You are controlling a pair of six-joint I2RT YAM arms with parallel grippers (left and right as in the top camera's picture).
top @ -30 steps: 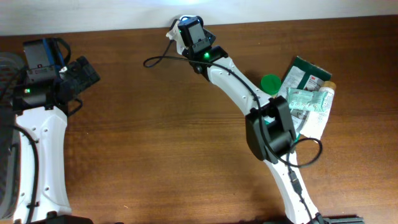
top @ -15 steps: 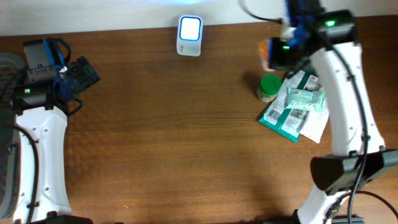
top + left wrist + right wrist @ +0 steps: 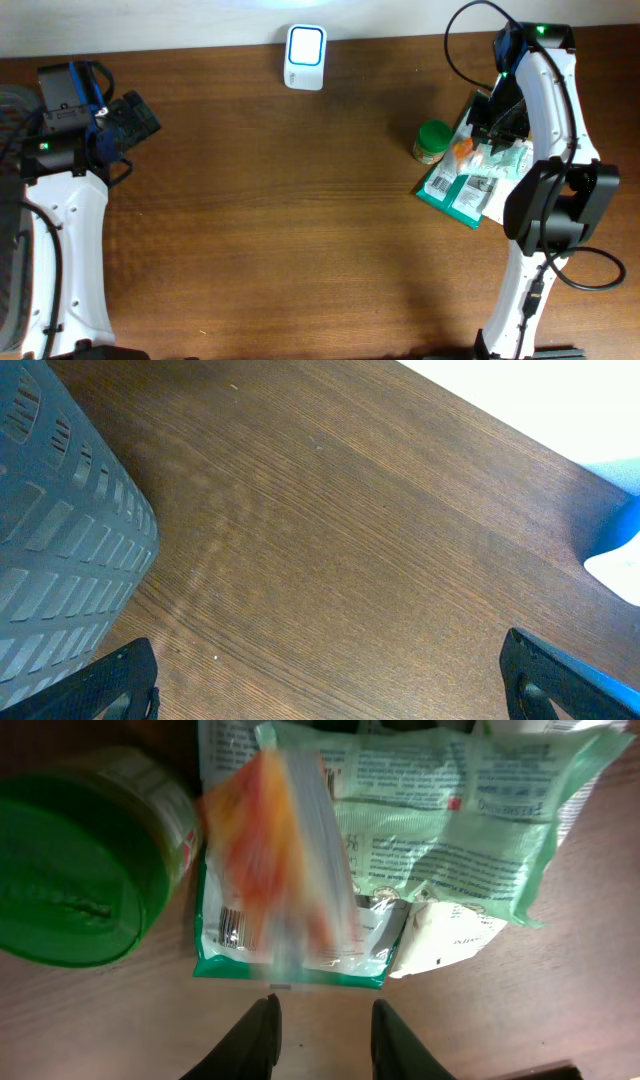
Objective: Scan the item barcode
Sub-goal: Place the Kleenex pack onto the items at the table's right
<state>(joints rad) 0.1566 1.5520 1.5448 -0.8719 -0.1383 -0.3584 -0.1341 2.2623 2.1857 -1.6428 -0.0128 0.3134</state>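
Currently: dark brown wooden tabletop (image 3: 260, 220) meets a white wall strip (image 3: 150, 25). Grey slotted plastic basket (image 3: 50, 540) at the left. Left gripper (image 3: 335, 680) spread wide, empty. Blurred orange packet (image 3: 285, 860) over pale green plastic pouches (image 3: 450, 810), beside green-lidded jar (image 3: 70, 870). Right gripper (image 3: 323, 1010) parted, nothing between its fingers. Small white scanner with lit blue screen (image 3: 305, 45) by the wall.

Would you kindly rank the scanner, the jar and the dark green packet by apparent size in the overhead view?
Largest first:
1. dark green packet, though partly covered
2. scanner
3. jar, clearly smaller than the scanner
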